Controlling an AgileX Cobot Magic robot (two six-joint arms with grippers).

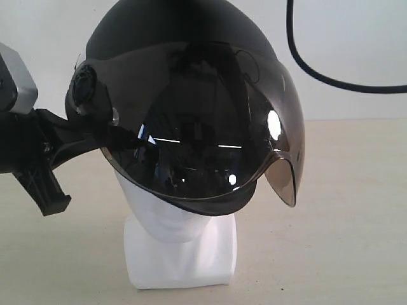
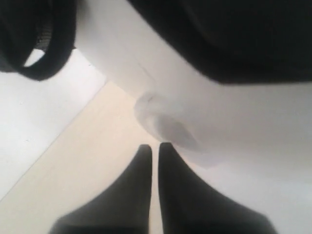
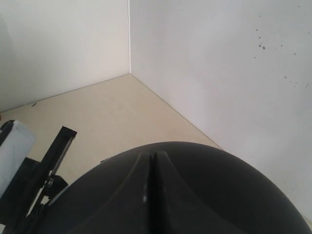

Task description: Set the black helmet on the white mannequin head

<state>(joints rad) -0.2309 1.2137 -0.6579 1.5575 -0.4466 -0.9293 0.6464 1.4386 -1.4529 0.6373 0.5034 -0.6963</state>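
Note:
The black helmet (image 1: 184, 95) sits over the white mannequin head (image 1: 168, 222), its smoky visor (image 1: 203, 152) covering the face; only the chin, neck and base block (image 1: 181, 264) show. My left gripper (image 1: 124, 135) reaches in from the left under the helmet's side pivot. In the left wrist view this gripper (image 2: 155, 146) is shut, with nothing between its fingers, close to the head's ear (image 2: 165, 122) and below the helmet's rim (image 2: 234, 39). My right gripper (image 3: 152, 155) is shut, lying just over the helmet's dome (image 3: 204, 195); the exterior view does not show it.
A black cable (image 1: 318, 70) hangs at the top right. The head stands on a beige table (image 1: 343, 222) backed by white walls that meet in a corner (image 3: 129, 48). The left arm's body (image 1: 32, 152) stands at the left edge.

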